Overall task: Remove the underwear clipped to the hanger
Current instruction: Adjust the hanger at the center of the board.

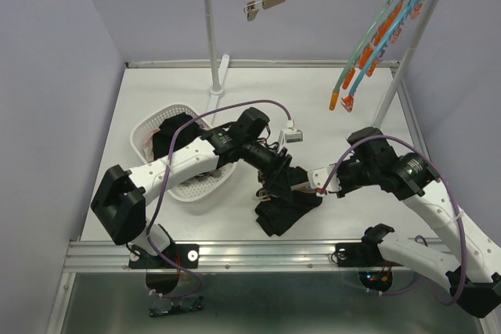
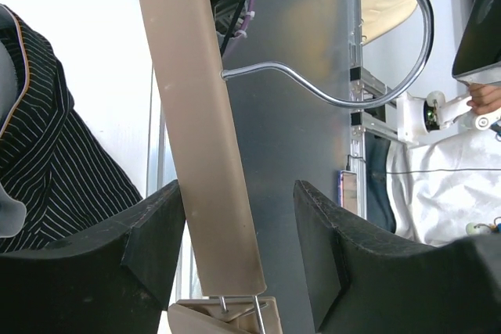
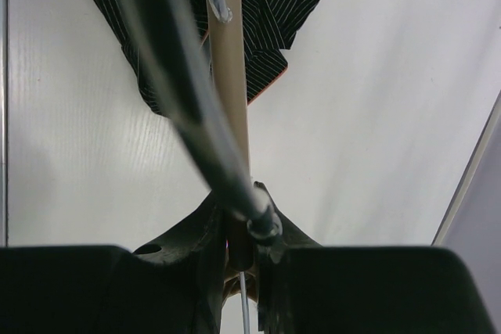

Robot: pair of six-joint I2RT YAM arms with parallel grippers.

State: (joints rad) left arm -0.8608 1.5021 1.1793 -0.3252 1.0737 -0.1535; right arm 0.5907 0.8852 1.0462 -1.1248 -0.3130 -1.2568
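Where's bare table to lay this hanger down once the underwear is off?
Widest bare table lies at the far side, between the two rack posts. A narrower strip runs behind the basket, far left. Centre is crowded: underwear, left gripper and right gripper, shut on the hanger, all meet there.

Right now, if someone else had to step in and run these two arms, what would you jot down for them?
Left pincer: open, fingers either side of the beige hanger bar, not touching.
Right pincer: shut on the same hanger's bar.
Dark striped underwear: bunched on the table under the hanger; whether a clip holds it is unclear.
Done: dark clothes lie in the white basket.
To do: probably free the striped piece, then move it to the basket.
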